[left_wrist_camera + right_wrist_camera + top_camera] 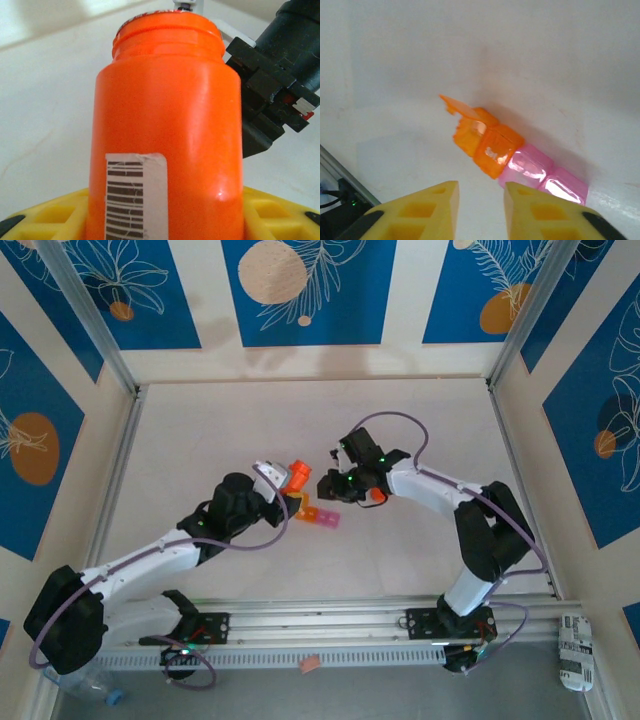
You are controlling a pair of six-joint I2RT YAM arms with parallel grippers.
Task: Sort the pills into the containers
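Observation:
My left gripper (288,492) is shut on an orange cylindrical bottle (167,115) with a barcode label, holding it well above the table beside the containers (318,515). The containers (512,155) are a small joined strip, orange at one end and pink at the other. The lid (459,106) at the orange end stands open. My right gripper (480,200) hovers just short of the strip, open, with nothing between its yellow fingers. In the top view the right gripper (338,492) sits right of the bottle (297,477). The pills are out of view.
A small orange object (377,497) lies under the right wrist. The right arm's black body (280,75) is close behind the bottle. Aluminium rails (330,620) run along the near edge, and walls enclose the white table (220,430).

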